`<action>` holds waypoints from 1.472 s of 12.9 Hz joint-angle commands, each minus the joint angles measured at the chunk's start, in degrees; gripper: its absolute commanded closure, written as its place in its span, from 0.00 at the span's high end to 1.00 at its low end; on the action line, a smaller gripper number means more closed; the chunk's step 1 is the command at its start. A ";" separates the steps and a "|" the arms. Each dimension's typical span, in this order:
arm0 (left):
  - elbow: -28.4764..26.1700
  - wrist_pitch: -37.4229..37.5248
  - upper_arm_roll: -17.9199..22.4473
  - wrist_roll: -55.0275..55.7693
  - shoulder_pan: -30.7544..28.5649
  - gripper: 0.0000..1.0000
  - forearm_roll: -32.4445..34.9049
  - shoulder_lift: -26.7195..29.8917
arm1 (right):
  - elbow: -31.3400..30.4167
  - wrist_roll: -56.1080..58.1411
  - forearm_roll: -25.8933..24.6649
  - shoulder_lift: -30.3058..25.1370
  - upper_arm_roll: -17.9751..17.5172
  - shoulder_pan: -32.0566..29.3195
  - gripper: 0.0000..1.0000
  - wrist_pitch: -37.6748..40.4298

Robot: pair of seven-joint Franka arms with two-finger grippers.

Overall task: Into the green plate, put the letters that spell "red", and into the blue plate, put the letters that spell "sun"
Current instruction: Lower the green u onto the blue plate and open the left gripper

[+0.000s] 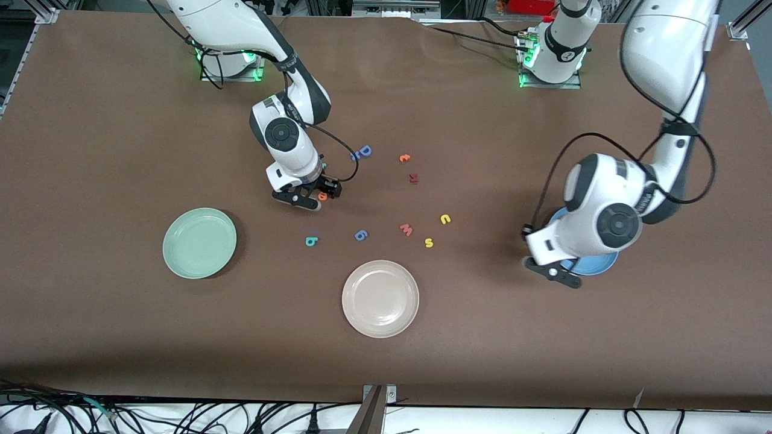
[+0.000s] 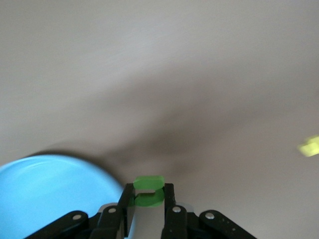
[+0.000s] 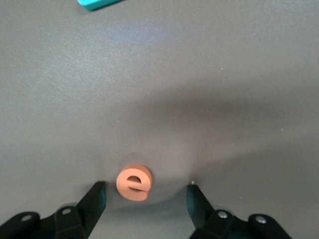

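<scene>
Between our right gripper's (image 3: 146,191) spread fingers the small orange foam letter e (image 3: 133,182) lies on the brown table (image 1: 120,150). Our left gripper (image 2: 148,199) pinches the olive-green foam n (image 2: 148,190) over the round medium-blue shallow plate's (image 2: 45,194) edge.

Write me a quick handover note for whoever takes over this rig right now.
Left claw: shut on the green n, beside the blue plate, not yet over it.
Right claw: open, low on the table, fingers either side of the orange e, not gripping.
Green plate holds nothing.
On the table: teal d, yellow s, yellow u. Only an edge of another teal letter shows near the right claw.
Done: nothing plated that shows.
Left: all the letters.
</scene>
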State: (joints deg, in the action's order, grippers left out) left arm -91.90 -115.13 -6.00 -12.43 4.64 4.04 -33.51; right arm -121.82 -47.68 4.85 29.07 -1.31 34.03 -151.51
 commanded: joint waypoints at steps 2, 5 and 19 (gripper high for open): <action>-2.40 0.70 -0.68 -8.55 -6.47 0.07 5.98 0.12 | 2.72 -1.45 -1.15 2.22 1.13 0.86 0.69 0.77; -2.93 0.52 -0.67 -11.82 -9.29 0.07 6.42 -2.78 | 3.25 -1.89 -1.24 2.22 1.13 1.47 0.59 2.10; -1.53 2.99 -7.61 -12.36 -8.33 1.00 3.97 -3.40 | 3.43 -1.98 -1.16 2.22 1.92 1.65 0.26 4.03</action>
State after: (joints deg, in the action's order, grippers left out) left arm -93.57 -113.44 -12.28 -25.41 -3.94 8.63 -38.10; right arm -118.95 -48.51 4.65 29.43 -0.42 34.86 -147.71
